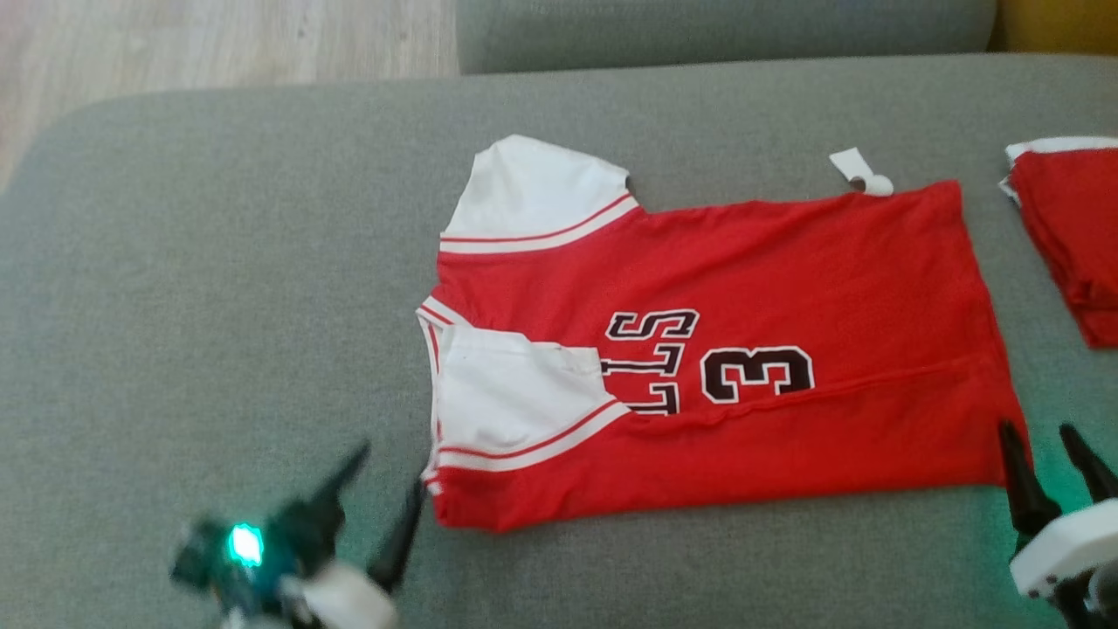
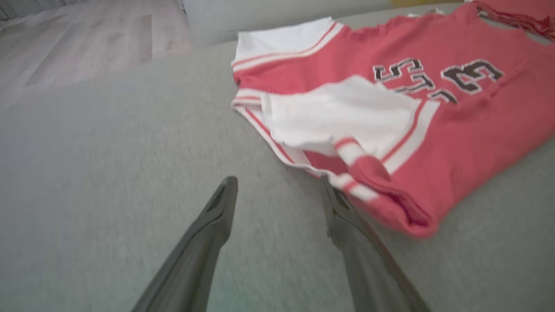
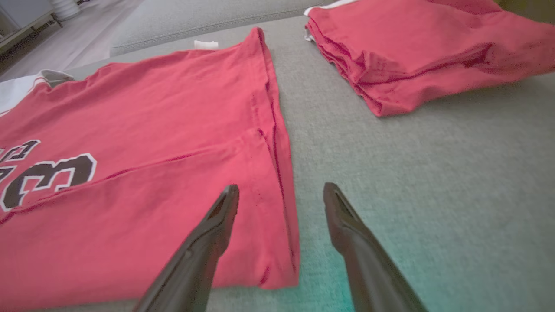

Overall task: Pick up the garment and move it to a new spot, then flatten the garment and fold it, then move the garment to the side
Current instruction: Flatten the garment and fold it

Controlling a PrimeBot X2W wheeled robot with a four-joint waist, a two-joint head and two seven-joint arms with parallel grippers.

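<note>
Shirt (image 1: 716, 349) lies flat on the grey couch cushion (image 1: 218, 262), collar end toward your left, hem toward your right. The near long edge is turned over toward the middle. It covers the lower part of the black lettering, and the near white sleeve (image 1: 515, 393) is tucked on top of the chest.

Left hand (image 1: 390, 472): fingers spread, nothing between them, sitting just off the near collar-end corner of the fold. In the left wrist view one finger is just beside that corner; I cannot tell if it touches.

Right hand (image 1: 1036, 432): fingers also spread and empty, straddling the near hem corner, one finger over the cloth and the other over bare cushion.

Reading: one hand at each end of the same edge makes sense, since carrying both ends together keeps a long fold straight. The first lengthwise fold looks done. The far edge, with its white sleeve and small white tag (image 1: 860, 170), is not yet folded.

The folded red pile (image 1: 1070, 236) on your right probably marks the set-aside spot. Keep the shirt apart from it while folding.
</note>
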